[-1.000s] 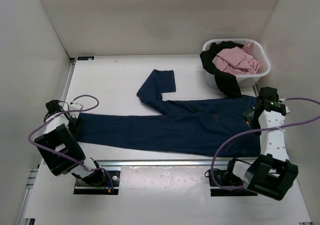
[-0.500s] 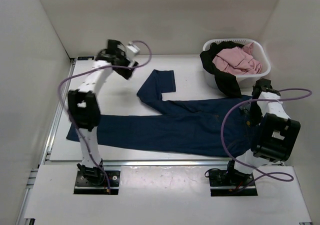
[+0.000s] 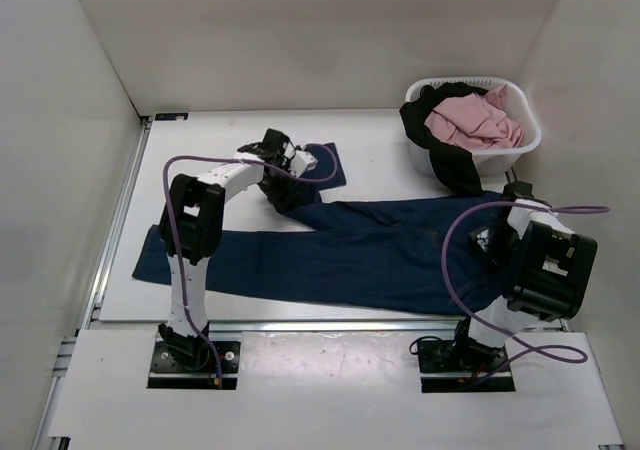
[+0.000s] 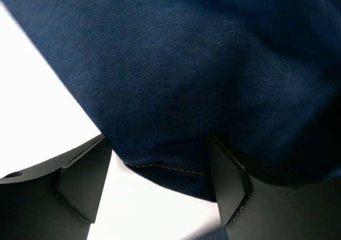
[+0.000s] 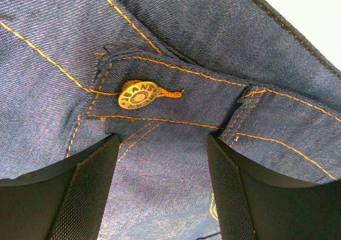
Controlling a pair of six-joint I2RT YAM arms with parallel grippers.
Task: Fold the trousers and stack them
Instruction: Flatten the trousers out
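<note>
The dark navy trousers (image 3: 380, 255) lie flat across the table, waist at the right. One leg runs straight left. The other leg bends up toward the back, ending in a cuff (image 3: 325, 162). My left gripper (image 3: 283, 162) is low over that bent leg. In the left wrist view it (image 4: 154, 186) is open, with the stitched hem (image 4: 170, 168) between its fingers. My right gripper (image 3: 497, 238) is at the waistband. In the right wrist view it (image 5: 160, 192) is open and straddles the denim just below the brass button (image 5: 137, 94).
A white laundry basket (image 3: 520, 150) stands at the back right, holding a pink garment (image 3: 470, 120). A black garment (image 3: 450, 165) hangs over its rim onto the table near the trousers' waist. White walls enclose the table on three sides.
My left arm left the straight leg's end, swung to the back left, then came down on the bent leg, whose cuff has shifted slightly. My right gripper has settled lower onto the waistband.
</note>
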